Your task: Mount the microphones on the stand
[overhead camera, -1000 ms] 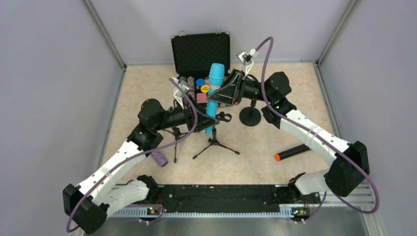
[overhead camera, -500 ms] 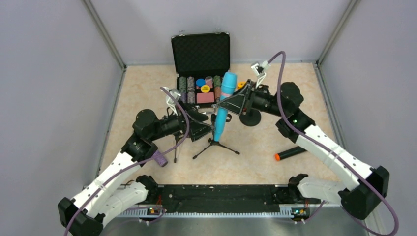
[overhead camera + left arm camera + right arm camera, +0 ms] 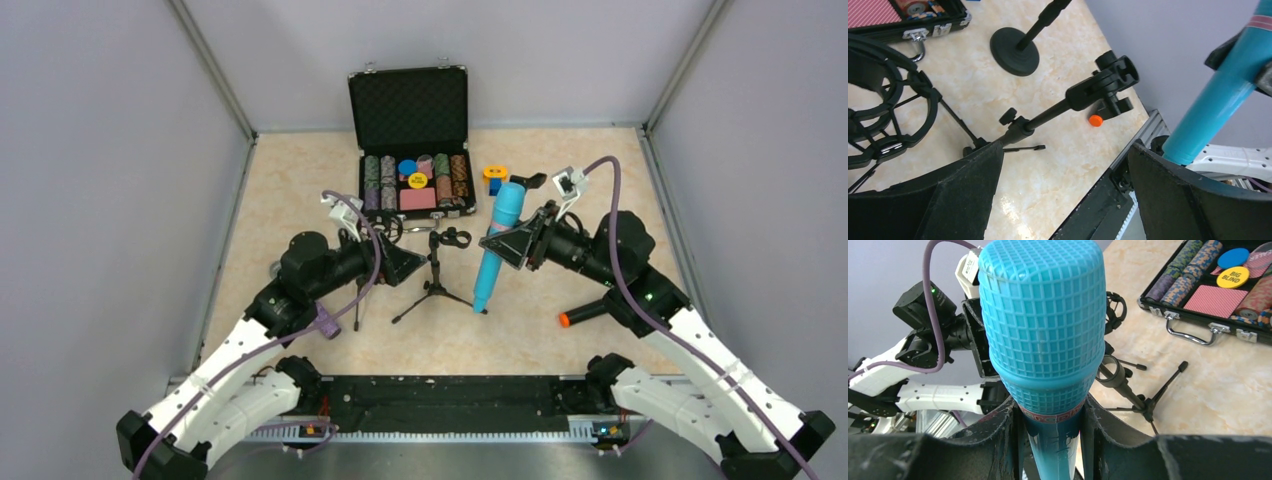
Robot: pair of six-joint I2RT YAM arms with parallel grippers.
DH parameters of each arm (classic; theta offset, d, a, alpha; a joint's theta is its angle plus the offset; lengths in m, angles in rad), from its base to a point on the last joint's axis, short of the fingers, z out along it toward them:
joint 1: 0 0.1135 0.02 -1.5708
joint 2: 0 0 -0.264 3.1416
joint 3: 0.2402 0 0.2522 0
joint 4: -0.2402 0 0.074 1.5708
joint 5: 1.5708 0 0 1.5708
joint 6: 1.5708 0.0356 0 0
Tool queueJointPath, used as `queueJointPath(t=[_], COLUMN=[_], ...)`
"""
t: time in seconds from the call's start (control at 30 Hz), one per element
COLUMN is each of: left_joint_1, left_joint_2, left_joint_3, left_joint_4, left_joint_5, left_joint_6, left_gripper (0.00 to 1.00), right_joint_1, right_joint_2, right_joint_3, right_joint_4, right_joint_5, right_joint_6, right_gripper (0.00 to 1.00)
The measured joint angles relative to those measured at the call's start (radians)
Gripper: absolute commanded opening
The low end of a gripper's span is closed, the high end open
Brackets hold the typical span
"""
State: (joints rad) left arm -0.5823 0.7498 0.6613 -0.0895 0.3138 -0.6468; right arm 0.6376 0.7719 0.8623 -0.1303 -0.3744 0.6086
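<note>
My right gripper [image 3: 500, 243] is shut on the cyan microphone [image 3: 508, 205] just below its mesh head [image 3: 1043, 315] and holds it tilted above the table. It hangs right of the small tripod stand [image 3: 437, 272], whose clip [image 3: 450, 238] holds nothing. My left gripper [image 3: 415, 265] stands open left of that stand, with nothing between its fingers [image 3: 973, 190]. The stand's clip [image 3: 1113, 80] lies ahead of them. The glittery purple microphone [image 3: 322, 322] lies by my left arm. The black microphone with the orange end [image 3: 585, 312] lies under my right arm.
An open black case [image 3: 410, 100] of poker chips stands at the back. Beside it is a small orange and blue block [image 3: 494, 177]. A round-base stand [image 3: 1014, 50] and a shock-mount stand [image 3: 883, 120] are near the tripod. Grey walls close in three sides.
The left gripper opened and drew back to the left. The right gripper carried the cyan microphone rightward and nearer, away from the tripod stand's clip.
</note>
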Motion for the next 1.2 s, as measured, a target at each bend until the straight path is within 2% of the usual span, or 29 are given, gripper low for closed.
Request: queueJointPath(t=[0.27,0.53,0.83,1.03,1.2], left_joint_1=[0.000,0.000,0.000,0.000,0.000], left_joint_2=[0.101,0.143,0.009,-0.008,-0.011], left_joint_3=[0.021,0.032,-0.031,-0.075,-0.091], left_joint_4=[-0.058,-0.084,0.090,0.189,0.224], left_joint_5=[-0.066,-0.095,-0.072,-0.047,-0.042], left_joint_6=[0.016,0.018,0.068,0.102,0.110], left_gripper=[0.99,0.98,0.98,0.96,0.96], right_joint_1=[0.000,0.000,0.000,0.000,0.000], right_joint_2=[-0.015,0.070,0.113,0.098,0.098], right_joint_3=[0.000,-0.034,-0.066,-0.161,-0.182], right_joint_4=[-0.048,0.034,0.201,0.315,0.343], right_joint_5=[0.011,-0.063,-0.125,-0.127,-0.128], right_joint_6=[-0.053,-0.096,-0.154,-0.148,-0.129], right_gripper=[0.00,0.00,0.00,0.00,0.00])
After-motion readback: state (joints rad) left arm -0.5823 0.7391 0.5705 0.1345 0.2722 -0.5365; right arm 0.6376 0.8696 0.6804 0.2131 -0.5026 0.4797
